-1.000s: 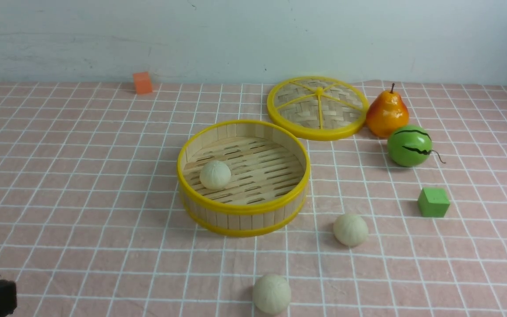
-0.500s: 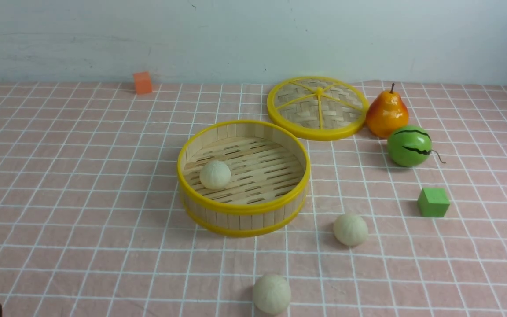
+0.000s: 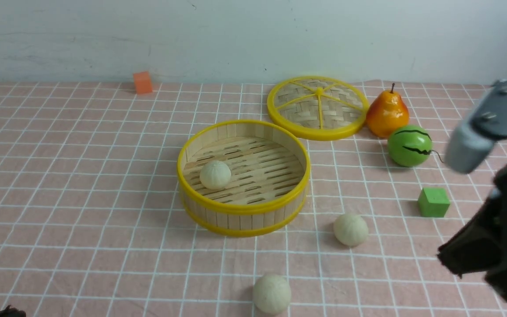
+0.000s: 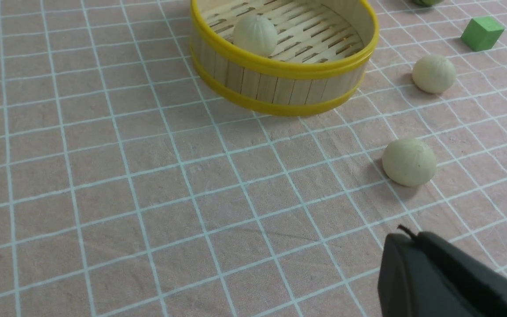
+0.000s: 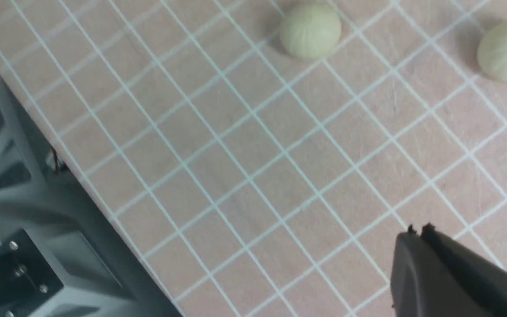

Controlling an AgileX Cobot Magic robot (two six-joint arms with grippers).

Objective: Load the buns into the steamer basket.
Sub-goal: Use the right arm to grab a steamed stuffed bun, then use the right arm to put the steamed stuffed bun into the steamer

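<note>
Right claw: tips pressed together, nothing between them. It hangs above bare cloth at the right edge of the front view, at about 3 o'clock from the nearest loose bun and well apart from it. It would need to spread before it could take a bun.

Left claw: also closed and empty, raised well above the table, just out of the front view off the near left corner, away from everything.

Progress: one of three done. One bun lies on the slatted floor of the steamer basket, toward its 9 o'clock side. Two are left on the cloth. The second bun sits at about 4 o'clock from the basket, just off its wall. The third bun sits at about 6 o'clock, nearer the robot.

Surroundings, from the basket:
- lid flat at 1 o'clock, so the basket is uncovered
- pear at 2 o'clock, touching or just beside the lid
- toy watermelon just in front of the pear
- green cube at about 3 o'clock
- orange cube at 11 o'clock, by the wall

Obstructions: none judged. Bare cloth lies between each loose bun and the basket. The green cube is the closest bystander to the second bun, but stands apart from it.
</note>
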